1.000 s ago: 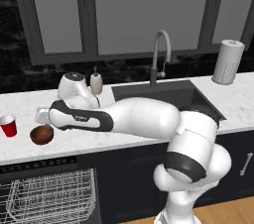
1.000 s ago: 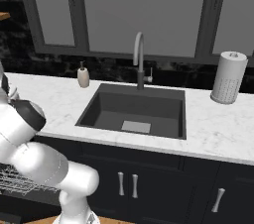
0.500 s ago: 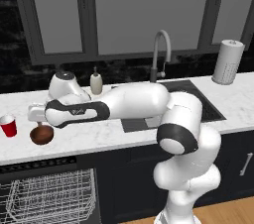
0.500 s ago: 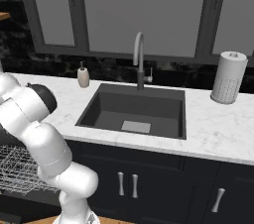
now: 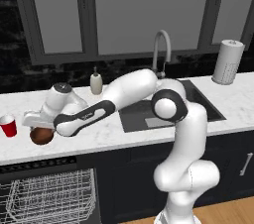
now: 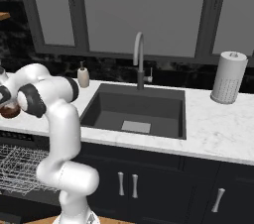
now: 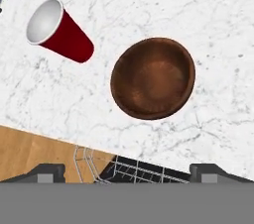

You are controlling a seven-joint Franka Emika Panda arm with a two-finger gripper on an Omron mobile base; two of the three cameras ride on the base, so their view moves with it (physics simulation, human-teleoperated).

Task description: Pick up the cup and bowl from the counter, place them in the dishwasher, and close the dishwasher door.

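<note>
Jaws stand wide apart on my gripper (image 7: 126, 169) with nothing between them, one dark tip at each lower corner of the hand view and the bowl (image 7: 153, 78) lying ahead of the gap, a little off toward the right-hand tip. From the largest thing down: the counter (image 5: 124, 136) runs the whole width of my left base view, its dark sink (image 6: 134, 109) well off to the arm's right and out of my way. Below the counter's front edge the dishwasher (image 5: 47, 199) is open, its white wire rack showing, and in the hand view that rack sits just past the marble edge, near the bowl's near side. The bowl is round, so it has no long axis to line up with; I judge what matters is getting one finger inside the rim and one outside, or straddling it if the spread allows. It sits close to the front edge, so my open room is mostly toward the back wall. The cup (image 7: 59, 31) stands upright to the bowl's left, near but apart, with bare marble between them. I'd guess that gap is enough for a finger, though a sideways drift could tip the cup.
</note>
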